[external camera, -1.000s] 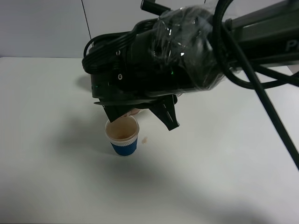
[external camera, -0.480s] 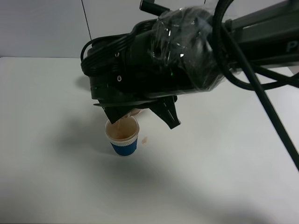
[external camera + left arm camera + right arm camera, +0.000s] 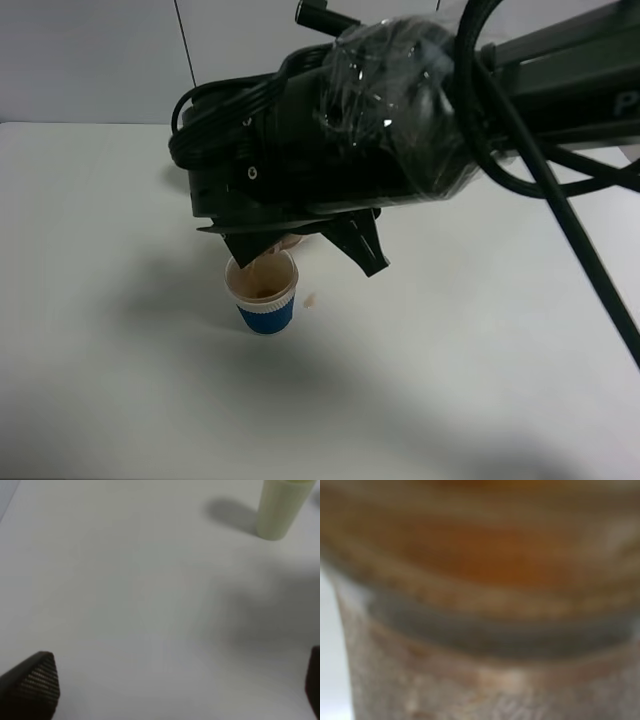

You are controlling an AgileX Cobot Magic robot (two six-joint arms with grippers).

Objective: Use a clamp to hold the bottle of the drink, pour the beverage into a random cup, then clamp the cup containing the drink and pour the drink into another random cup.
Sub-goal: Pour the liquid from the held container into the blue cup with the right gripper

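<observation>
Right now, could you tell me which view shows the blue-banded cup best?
The exterior high view: the cup stands in plain sight below the right gripper, brown drink inside. The left wrist view misses it; the right wrist view holds only a blurred close-up of the bottle.

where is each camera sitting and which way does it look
exterior high: off the arms, looking down at the table; right gripper over the blue-banded cup
left wrist: on the left arm, facing table and tumbler; own fingertips at the edges
right wrist: close up on the blurred bottle; no gripper visible
shared: the bottle, in exterior and right wrist
</observation>
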